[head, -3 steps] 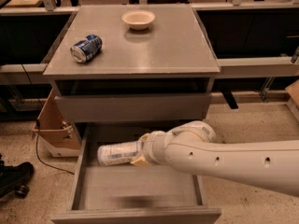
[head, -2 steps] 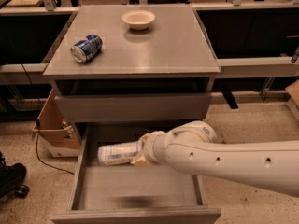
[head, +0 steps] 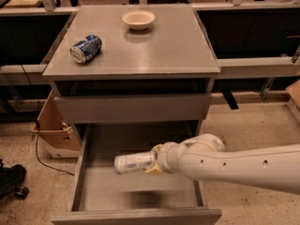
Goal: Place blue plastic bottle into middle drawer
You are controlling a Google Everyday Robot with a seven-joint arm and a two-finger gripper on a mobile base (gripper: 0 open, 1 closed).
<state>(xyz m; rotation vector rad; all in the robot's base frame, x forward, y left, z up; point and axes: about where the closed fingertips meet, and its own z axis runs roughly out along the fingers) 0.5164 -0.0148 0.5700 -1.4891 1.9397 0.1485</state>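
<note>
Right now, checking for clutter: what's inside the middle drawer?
Only grey floor and a shadow show in the middle drawer; the hand holds the blue plastic bottle above it. The arm hides the right side.

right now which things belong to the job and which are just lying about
In the job: blue plastic bottle, held by the end effector above the open middle drawer.
Just lying about: dented blue can and bowl on the cabinet top; cardboard box on the floor.
</note>
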